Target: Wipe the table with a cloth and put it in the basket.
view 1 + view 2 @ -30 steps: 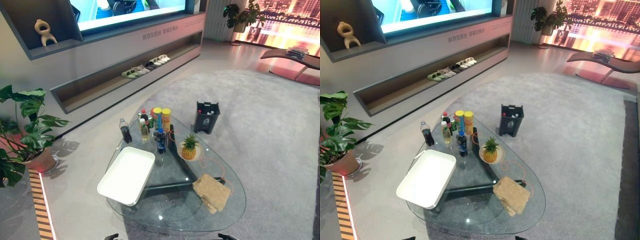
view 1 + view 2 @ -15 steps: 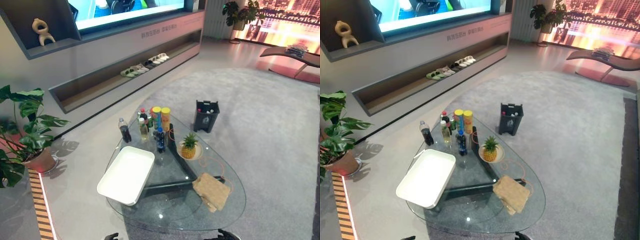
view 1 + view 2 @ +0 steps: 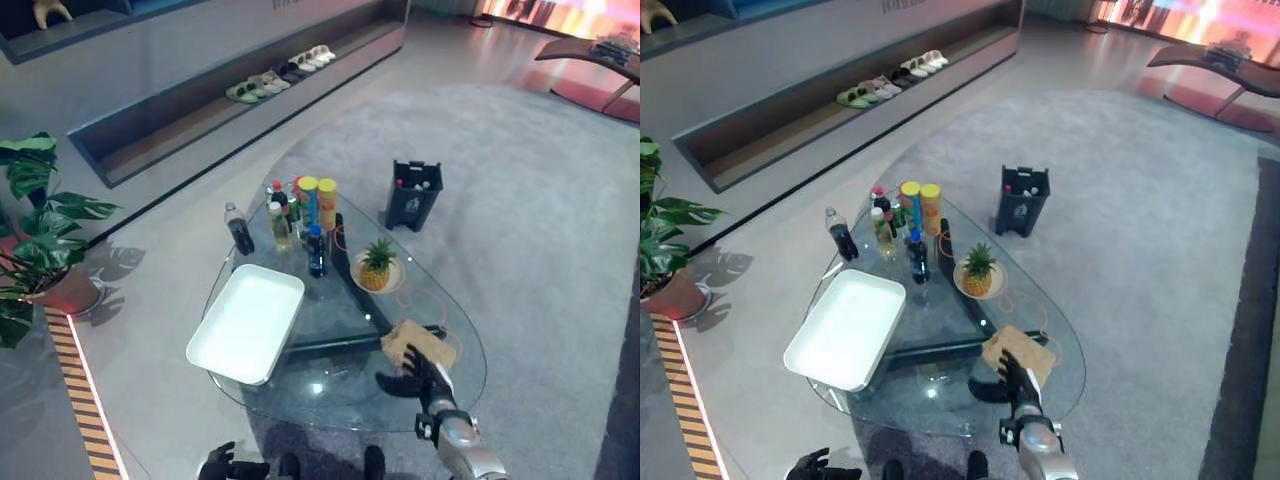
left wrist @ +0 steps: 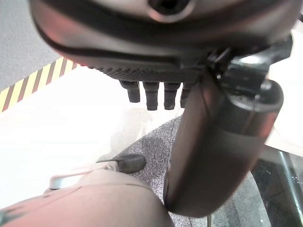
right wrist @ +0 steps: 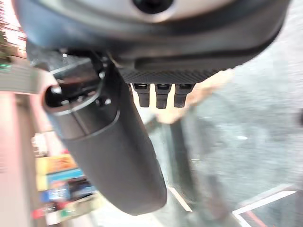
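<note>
While the right robot hand [image 3: 411,375] hovers over the glass counter [image 3: 330,385] at its 5 o'clock edge, its fingers extend straight and released, with the fingertips reaching the near edge of the tan cloth [image 3: 425,343]. Whether they actually touch the cloth cannot be told. The thumb projects sideways toward 9 o'clock. In the right wrist view the fingers [image 5: 161,96] point forward uncurled, with the thumb standing beside them, and a tan patch lies just past the tips.

The cloth lies folded flat on the counter at roughly 4 o'clock from the counter's centre, apart from every other item.

The left robot hand [image 3: 222,465] hangs at 7 o'clock, higher than the counter top and outside its near rim, above the floor. In the left wrist view its fingers [image 4: 151,97] show as short, relaxed stubs and hold nothing.

Remaining counter contents:
- A white rectangular tray [image 3: 247,322] occupies the 9 o'clock side (it has no contents).
- A pineapple [image 3: 376,266] stands upright on a small plate [image 3: 398,281] at about 2 o'clock.
- A cluster of bottles and cans [image 3: 298,215] stands at the 12 o'clock end, with one dark bottle [image 3: 238,229] set slightly apart toward 10 o'clock.

A dark basket [image 3: 414,194] stands on the grey carpet [image 3: 540,230] beyond the counter at 1 o'clock, well apart from the cloth. A potted plant [image 3: 40,240] stands on the floor at 9 o'clock.
</note>
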### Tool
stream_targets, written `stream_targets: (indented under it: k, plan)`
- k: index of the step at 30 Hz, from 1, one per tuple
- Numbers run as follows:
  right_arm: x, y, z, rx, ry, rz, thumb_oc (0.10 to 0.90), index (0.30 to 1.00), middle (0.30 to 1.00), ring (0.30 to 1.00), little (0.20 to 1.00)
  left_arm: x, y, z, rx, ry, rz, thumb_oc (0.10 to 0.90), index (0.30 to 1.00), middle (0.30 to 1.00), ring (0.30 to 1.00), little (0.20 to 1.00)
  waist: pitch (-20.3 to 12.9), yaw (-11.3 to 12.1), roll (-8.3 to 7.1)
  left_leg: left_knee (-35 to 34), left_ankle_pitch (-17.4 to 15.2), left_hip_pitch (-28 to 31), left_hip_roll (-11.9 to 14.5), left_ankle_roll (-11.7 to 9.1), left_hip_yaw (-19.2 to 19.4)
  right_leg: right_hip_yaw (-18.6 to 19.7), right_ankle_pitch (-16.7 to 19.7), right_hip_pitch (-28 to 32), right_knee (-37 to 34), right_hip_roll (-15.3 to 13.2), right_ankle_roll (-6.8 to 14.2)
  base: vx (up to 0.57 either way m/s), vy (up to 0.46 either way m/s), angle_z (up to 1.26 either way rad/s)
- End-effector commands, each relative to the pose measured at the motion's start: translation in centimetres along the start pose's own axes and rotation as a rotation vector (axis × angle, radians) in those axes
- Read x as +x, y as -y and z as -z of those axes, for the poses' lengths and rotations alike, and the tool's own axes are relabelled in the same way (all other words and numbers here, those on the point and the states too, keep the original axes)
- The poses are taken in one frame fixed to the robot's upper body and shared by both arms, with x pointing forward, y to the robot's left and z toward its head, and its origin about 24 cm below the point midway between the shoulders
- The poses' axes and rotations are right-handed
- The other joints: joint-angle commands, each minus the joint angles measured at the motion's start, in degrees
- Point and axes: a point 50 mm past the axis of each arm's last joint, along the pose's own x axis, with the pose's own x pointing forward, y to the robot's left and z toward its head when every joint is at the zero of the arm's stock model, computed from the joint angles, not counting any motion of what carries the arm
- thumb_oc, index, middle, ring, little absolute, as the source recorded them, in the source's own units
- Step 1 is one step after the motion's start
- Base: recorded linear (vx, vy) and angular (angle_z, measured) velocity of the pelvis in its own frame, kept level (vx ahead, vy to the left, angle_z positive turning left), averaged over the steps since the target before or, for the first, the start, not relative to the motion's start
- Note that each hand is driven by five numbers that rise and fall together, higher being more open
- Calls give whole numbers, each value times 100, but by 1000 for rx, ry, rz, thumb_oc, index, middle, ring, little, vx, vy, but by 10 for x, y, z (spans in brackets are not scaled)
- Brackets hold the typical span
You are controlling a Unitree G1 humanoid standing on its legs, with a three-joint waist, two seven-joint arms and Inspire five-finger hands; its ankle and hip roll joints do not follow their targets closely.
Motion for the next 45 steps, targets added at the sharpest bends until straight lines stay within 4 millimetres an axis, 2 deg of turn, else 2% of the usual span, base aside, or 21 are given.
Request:
stream_targets:
  k: [1,3,7,14,18,23,27,30,35,39,45]
  plan:
    - [6,-1,-76,-37,367,49,800,900,900,900,900,1,4,-4,37,23,-18,800,900,900,900,900,343,-121,-126,506,-102,-503,-15,193,1,-181,-42,-334,432,-279,79,-96,22,-1]
    - [6,1,-89,-55,429,79,800,900,900,900,900,2,4,-11,31,43,-23,800,900,900,900,900,477,-129,-113,638,-108,-664,-32,195,1,-180,-76,-478,564,-271,48,-110,16,-1]
    - [8,5,-131,-114,593,191,800,900,900,900,900,5,3,-34,12,98,-32,800,900,900,900,900,922,-163,-85,1118,-124,-1197,-110,171,-16,-187,-119,-916,914,-288,-37,-145,20,1]
    - [5,22,-166,-398,718,482,800,900,900,900,900,7,2,-49,-13,146,-33,800,900,900,900,900,1368,-195,-11,1642,-203,-1790,-209,172,-18,-138,-150,-1426,1257,-336,-84,-83,43,-1]
    - [3,31,-193,-528,785,646,800,900,900,900,900,8,-1,-69,-36,191,-38,800,900,900,900,900,1682,-208,24,2007,-232,-2252,-192,153,19,-154,-191,-1849,1569,-359,-108,-112,39,-6]
    - [-2,34,-214,-604,864,767,800,900,900,900,900,8,-1,-84,-37,234,-37,800,900,900,900,900,1985,-179,42,2265,-281,-2577,-196,172,5,-154,-220,-2153,1810,-394,-96,-55,9,-1]
    - [-4,35,-225,-636,902,806,800,900,900,900,900,8,-1,-91,-39,253,-37,800,900,900,900,900,2079,-161,44,2340,-282,-2727,-204,179,14,-161,-220,-2296,1887,-400,-83,-28,-2,1]
    - [-7,29,-246,-650,955,797,800,900,900,900,900,6,1,-103,-45,282,-30,800,900,900,900,900,2087,-124,65,2531,-289,-3211,-250,193,-25,-133,-222,-2771,2085,-406,-62,-10,0,0]
    - [-8,28,-260,-682,977,827,800,900,900,900,900,6,1,-111,-32,303,-27,800,900,900,900,900,2087,-65,86,2644,-297,-3565,-271,208,-28,-127,-220,-3143,2225,-419,-41,5,-9,6]
    - [-6,29,-266,-628,959,803,800,900,900,900,900,5,1,-116,-24,322,-27,800,900,900,900,900,2087,-31,90,2709,-298,-3768,-302,222,-40,-135,-210,-3362,2308,-421,-28,7,-4,5]
    - [-3,17,-270,-631,936,663,800,900,900,900,900,2,3,-128,-38,351,-21,800,900,900,900,900,2087,7,126,2879,-309,-4235,-348,242,-75,-112,-227,-3876,2557,-396,-35,21,16,4]
